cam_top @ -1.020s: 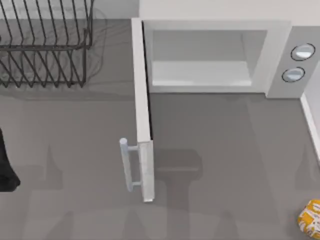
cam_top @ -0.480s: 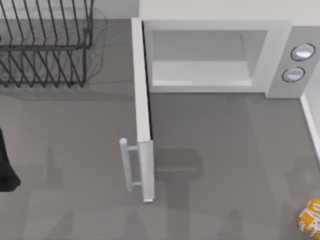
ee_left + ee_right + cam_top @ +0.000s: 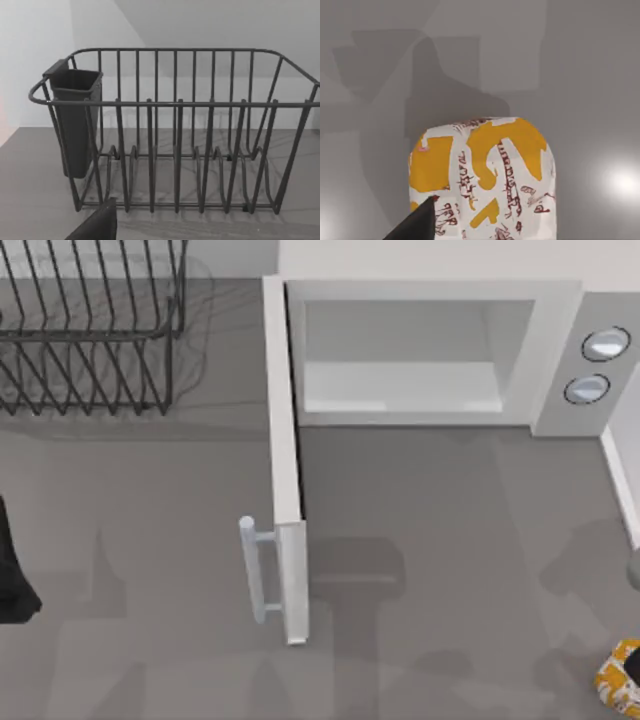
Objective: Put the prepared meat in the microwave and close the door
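At the worktop's [image 3: 150,540] far left corner stands a dark wire dish rack [image 3: 95,330], and the left wrist view shows a dark cutlery cup [image 3: 75,125] hung on one end of it. The left arm [image 3: 12,570] sits parked at the worktop's left edge; whether its fingers are spread or pressed together cannot be told. Further right, the door [image 3: 285,460] stands swung wide open, edge-on and reaching out from the microwave toward the near edge, its light grey bar handle [image 3: 252,565] on the side facing left. The microwave [image 3: 430,350] is against the far edge, its pale cavity open to view, with two round silver-rimmed dials [image 3: 595,365] on the grey panel at its right end. The prepared meat [image 3: 615,680] lies at the near right corner of the worktop, well apart from the microwave. In the right wrist view the prepared meat is mottled orange-yellow and white, with dark red script-like markings that cannot be read. A dark fingertip [image 3: 417,222] of the right gripper juts in just beside it; whether that gripper is spread or closed cannot be told.
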Controlling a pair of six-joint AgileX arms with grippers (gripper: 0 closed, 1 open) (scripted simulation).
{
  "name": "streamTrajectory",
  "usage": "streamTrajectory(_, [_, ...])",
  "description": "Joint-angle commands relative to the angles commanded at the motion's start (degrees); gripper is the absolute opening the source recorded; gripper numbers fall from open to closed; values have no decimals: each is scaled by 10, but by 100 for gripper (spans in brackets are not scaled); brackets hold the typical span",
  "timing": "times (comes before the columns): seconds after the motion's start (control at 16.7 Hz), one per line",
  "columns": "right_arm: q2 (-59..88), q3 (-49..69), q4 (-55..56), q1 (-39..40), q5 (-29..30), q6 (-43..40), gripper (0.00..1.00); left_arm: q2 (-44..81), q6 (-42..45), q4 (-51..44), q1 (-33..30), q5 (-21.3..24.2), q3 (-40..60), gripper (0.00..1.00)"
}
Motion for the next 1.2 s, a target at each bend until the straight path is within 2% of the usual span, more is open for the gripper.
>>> streamTrajectory(0.3, [150,95,-113,38,-1,-74,100,0,0,0,0,0,0,100])
streamTrajectory(0.66, [183,117,-135,46,-1,-90,100,0,0,0,0,0,0,100])
streamTrajectory(0.9, [194,102,-111,45,-1,-90,100,0,0,0,0,0,0,100])
streamTrajectory(1.2, [260,40,25,46,-1,-87,100,0,0,0,0,0,0,100])
